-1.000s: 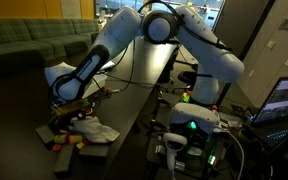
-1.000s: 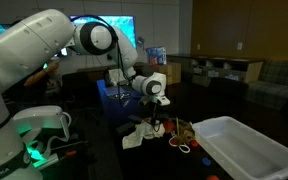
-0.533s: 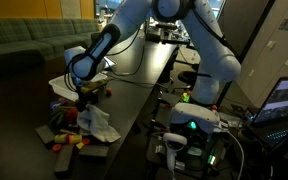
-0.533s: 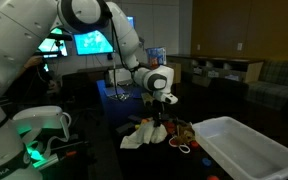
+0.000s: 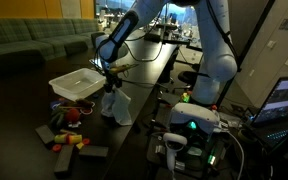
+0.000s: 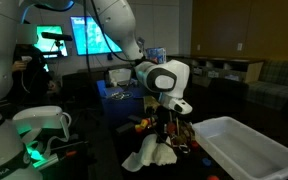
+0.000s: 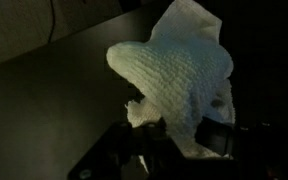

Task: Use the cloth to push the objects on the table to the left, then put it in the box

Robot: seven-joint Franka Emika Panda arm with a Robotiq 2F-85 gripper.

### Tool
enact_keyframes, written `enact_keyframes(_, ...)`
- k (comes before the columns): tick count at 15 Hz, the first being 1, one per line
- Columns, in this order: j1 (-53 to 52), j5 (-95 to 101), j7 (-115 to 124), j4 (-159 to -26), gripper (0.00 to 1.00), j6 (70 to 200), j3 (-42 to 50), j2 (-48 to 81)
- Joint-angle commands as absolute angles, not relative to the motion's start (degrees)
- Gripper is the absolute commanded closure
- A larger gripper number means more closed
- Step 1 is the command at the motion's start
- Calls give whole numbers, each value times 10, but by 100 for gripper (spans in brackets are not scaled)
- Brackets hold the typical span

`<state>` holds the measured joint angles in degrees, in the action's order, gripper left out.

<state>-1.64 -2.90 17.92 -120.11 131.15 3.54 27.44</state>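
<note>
fingers (image 7: 217, 140) pinched tight on the white cloth (image 5: 115, 104), cloth dangling under them over the dark table (image 5: 142, 72), pretty near the translucent box (image 5: 76, 85), colourful little objects (image 5: 70, 127) lying on the table close by, can't really tell if the cloth's bottom touches the table

Item list, as I read it from the feeds:
- cloth (image 7: 179, 85): soft white fabric, nubbly textured weave, matt
- surface (image 7: 44, 100): dark, smooth, glossy, with faint reflections
- box (image 6: 246, 150): translucent white plastic, smooth
- arm shell (image 6: 169, 76): white, smooth, glossy
</note>
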Motion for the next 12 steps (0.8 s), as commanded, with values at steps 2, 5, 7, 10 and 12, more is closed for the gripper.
enact_keyframes(2,3,1,247,-1222,85,1342,111,263)
enact_keyframes(5,13,27,297,-1191,86,1388,157,310)
enact_keyframes(7,11,37,339,-1167,85,1422,183,346)
enact_keyframes(10,4,29,406,-1113,86,1465,214,415)
enact_keyframes(12,-3,23,458,-1063,86,1481,229,467)
